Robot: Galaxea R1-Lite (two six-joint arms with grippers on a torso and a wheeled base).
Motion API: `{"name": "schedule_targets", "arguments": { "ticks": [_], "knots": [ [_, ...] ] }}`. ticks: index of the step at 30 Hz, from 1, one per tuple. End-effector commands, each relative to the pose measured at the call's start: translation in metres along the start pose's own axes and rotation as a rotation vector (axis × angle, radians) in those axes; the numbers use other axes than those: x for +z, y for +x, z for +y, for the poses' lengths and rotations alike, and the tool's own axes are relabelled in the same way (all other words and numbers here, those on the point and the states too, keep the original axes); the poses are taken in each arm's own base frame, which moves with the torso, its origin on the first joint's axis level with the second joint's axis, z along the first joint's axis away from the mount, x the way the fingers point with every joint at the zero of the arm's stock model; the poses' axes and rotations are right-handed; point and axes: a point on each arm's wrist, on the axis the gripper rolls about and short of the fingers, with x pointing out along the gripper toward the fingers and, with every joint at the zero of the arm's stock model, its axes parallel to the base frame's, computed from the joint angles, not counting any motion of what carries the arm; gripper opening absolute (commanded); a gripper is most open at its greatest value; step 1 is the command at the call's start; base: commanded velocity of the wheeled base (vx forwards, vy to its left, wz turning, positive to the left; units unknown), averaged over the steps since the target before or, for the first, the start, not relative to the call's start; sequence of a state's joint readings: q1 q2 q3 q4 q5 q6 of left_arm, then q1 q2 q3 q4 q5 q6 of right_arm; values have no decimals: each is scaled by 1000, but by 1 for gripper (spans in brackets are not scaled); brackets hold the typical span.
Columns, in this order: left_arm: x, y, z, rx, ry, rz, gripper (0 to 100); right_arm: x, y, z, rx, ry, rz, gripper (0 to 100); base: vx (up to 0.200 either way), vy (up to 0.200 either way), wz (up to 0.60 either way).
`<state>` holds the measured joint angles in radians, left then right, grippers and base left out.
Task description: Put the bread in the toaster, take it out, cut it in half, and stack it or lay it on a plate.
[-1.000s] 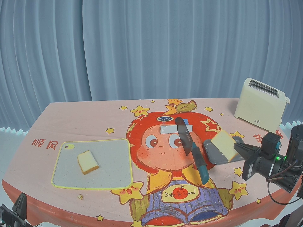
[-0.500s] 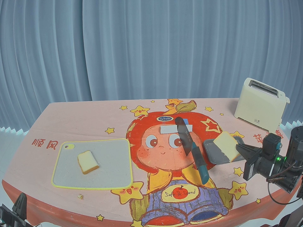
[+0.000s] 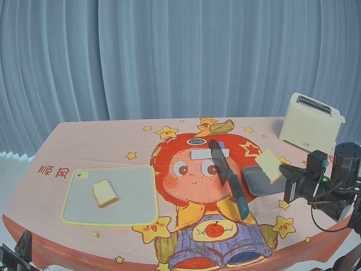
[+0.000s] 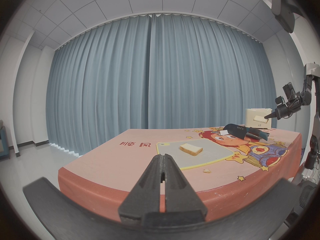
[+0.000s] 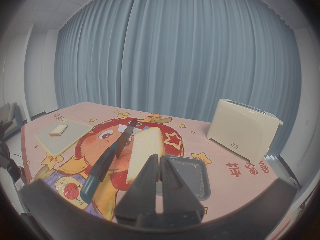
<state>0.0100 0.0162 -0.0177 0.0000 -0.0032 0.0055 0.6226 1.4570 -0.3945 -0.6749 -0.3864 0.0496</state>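
Pinching a slice of bread (image 3: 269,165) by its near edge with the right gripper (image 3: 282,169), fingers clamped on the crust, and holding it tilted in the air over the far right part of the dark grey plate (image 3: 259,183). Placing that slice between the knife (image 3: 230,181) on one side and the cream toaster (image 3: 310,127) on the other, apart from both, with the toaster standing upright at the far right corner of the table (image 3: 94,143), slots facing up. Noting the knife flat on the printed tabletop just left of the plate, blue handle toward the near edge, dark blade pointing away and lying across a white label (image 3: 201,154). Finding, well apart on the left, a cutting board (image 3: 131,204) with a yellow rim, and on it a smaller piece of bread (image 3: 104,193) lying flat near the middle. Spotting a crumb (image 3: 96,235) on the table just off the board's near edge. Showing the left gripper (image 4: 163,158) low beyond the table's near left corner, fingers pressed together, aimed toward the board. Backing it all with a blue-grey curtain (image 3: 180,49).
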Motion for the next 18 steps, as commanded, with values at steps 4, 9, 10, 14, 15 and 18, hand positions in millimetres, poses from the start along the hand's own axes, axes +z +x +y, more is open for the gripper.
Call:
{"name": "schedule_targets", "arguments": {
  "ticks": [4, 9, 10, 14, 15, 18],
  "knots": [
    [-5, 0, 0, 1, -1, 1, 0, 11, 8, 1, -13, 41, -23, 0, 0, 0, 0],
    [-5, 0, 0, -1, -1, 1, 0, 8, 16, -3, -40, 53, -1, 0, 0, 0, 0],
    [-5, 0, 0, 1, -1, 1, 0, 8, 16, -2, -40, 52, 2, 0, 0, 0, 0],
    [-5, 0, 0, -1, -1, 1, 0, 9, 16, -2, -40, 53, -3, 0, 0, 0, 0],
    [-5, 0, 0, 1, -1, 1, 0, 7, 16, -2, -40, 50, 5, 0, 0, 0, 0],
    [-5, 0, 0, 2, -1, 2, 0, 5, 16, -3, -41, 47, 13, 0, 0, 0, 0]
  ]
}}
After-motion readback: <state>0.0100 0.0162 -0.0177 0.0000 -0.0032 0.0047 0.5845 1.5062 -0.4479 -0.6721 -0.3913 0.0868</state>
